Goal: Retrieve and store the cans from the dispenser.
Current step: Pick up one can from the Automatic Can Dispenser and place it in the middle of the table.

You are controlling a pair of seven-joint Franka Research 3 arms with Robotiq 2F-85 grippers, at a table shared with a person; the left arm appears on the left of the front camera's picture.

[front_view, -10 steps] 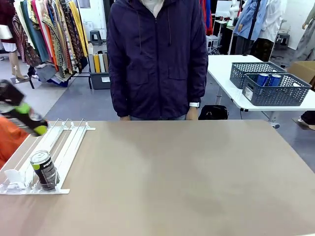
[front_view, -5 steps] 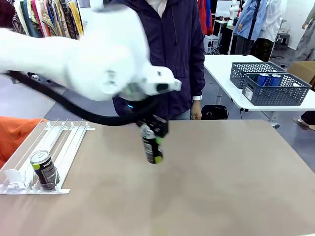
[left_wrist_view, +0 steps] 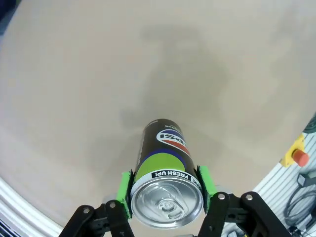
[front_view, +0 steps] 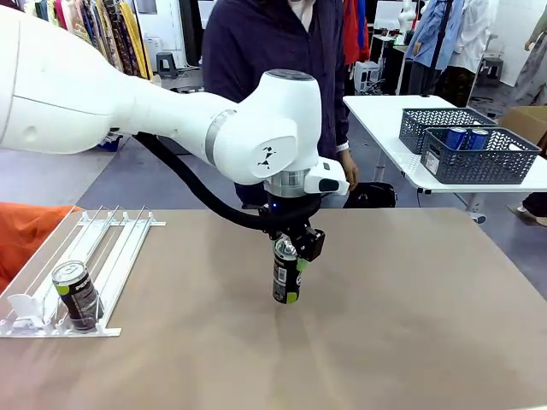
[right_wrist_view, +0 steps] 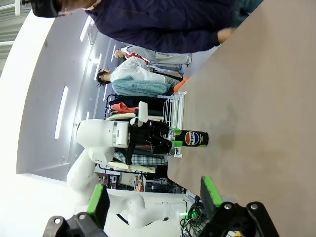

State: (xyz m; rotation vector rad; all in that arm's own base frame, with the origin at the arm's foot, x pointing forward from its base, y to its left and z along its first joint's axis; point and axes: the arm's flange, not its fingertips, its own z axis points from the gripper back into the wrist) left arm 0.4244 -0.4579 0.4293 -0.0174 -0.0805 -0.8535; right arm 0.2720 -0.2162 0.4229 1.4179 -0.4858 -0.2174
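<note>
Well, on the left the white rack (front_view: 107, 248) lies on the table (front_view: 410, 333), and one dark can (front_view: 77, 295) stands at its low front end, by the white stopper. In the middle, the left gripper (front_view: 288, 286) comes down from above and squeezes a second dark can (front_view: 283, 273) between its green pads, near the top rim. This can hangs upright over the middle of the table; I cannot tell if its bottom touches. The right gripper (right_wrist_view: 154, 200) has its fingers wide apart with nothing in them. The pads hold the can high up, so I think it could swing or slip if the arm goes fast. If it is let go above the table or tilted, the thin can could tip over and roll. The table is smooth, flat and light brown. Behind it, clothes (front_view: 94, 38) hang at the left, a person (front_view: 273, 60) in a dark jacket stands in the middle, and at the right a white table holds grey baskets (front_view: 479, 158) with blue cans (front_view: 466, 137) inside.
</note>
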